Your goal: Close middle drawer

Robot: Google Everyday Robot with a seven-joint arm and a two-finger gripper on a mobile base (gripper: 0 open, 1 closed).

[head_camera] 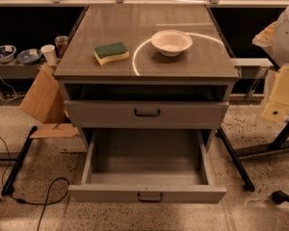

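Observation:
The middle drawer [147,194] is pulled far out of the grey cabinet toward me. Its low strip-like front panel carries a small dark bar handle [150,197], and its long shallow tray [147,158] is empty. Above it, another grey drawer [147,113] with a dark bar handle stands slightly out, with a dark gap over it. My gripper is in view. It shows with a white rounded part of the arm [285,32] at the right edge, well above and to the right of the open drawer.
The cabinet top [183,64] holds a green and yellow sponge [111,52] and a white bowl [171,42]. Cardboard [43,100] leans at the cabinet's left. Black cables [48,191] and stand legs [236,160] lie on the floor. Pale yellow pieces [283,93] hang at right.

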